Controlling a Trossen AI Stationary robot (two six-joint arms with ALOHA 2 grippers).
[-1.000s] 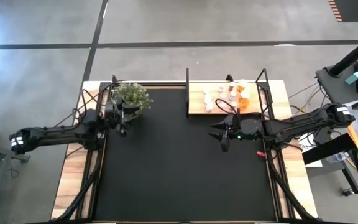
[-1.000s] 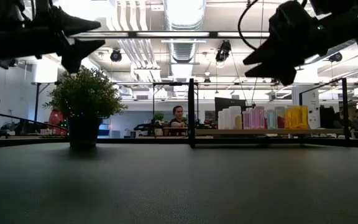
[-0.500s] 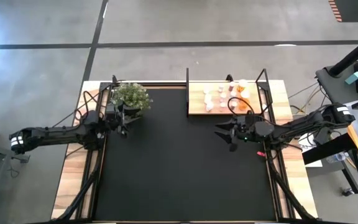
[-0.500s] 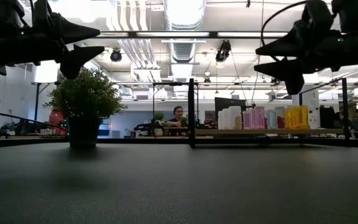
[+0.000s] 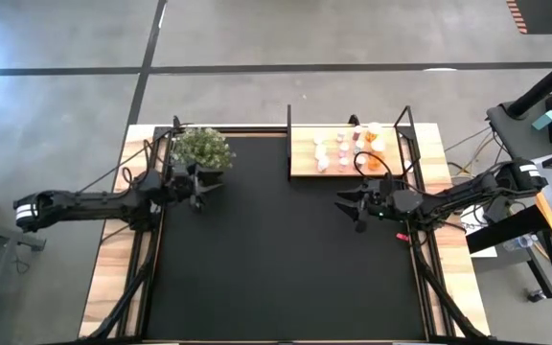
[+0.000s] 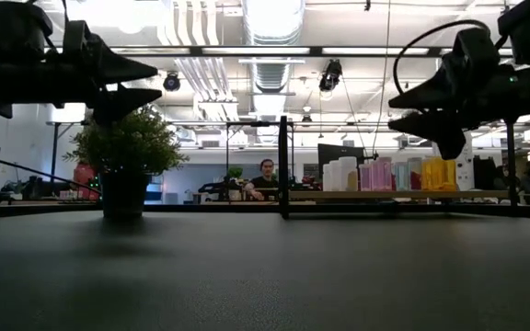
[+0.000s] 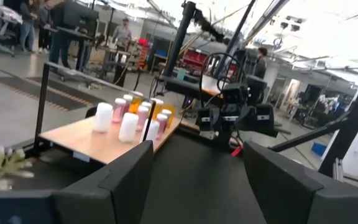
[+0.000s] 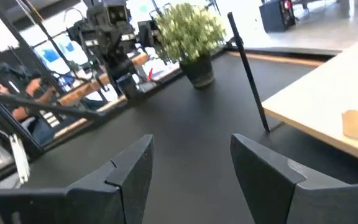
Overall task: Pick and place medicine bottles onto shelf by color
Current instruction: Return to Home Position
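The right arm (image 5: pixel 458 195) reached in over the black counter (image 5: pixel 276 278) with the right jaws spread apart and empty, held up off the surface. Off to one side of those jaws, near but not touching, stood the shelf (image 5: pixel 305 165), a pale wooden board in a thin black frame at the counter's far edge. All the medicine bottles (image 5: pixel 348 149) in view stood upright on that board, none between either pair of jaws. From table height they showed sorted by colour: white ones (image 6: pixel 340 175), then pink ones (image 6: pixel 380 173), then orange ones (image 6: pixel 438 172). A small red speck (image 5: pixel 402 236) lay on the counter behind the right jaws, under the arm. Straight ahead of the right jaws, well apart across the counter, the left arm (image 5: pixel 84 203) held the left jaws likewise spread and empty, raised above the surface. Just beside the left jaws stood a potted green plant (image 5: pixel 202 147) – close, though whether they touched it I could not tell. In the room beyond the counter a person (image 6: pixel 265 172) sat at a desk.
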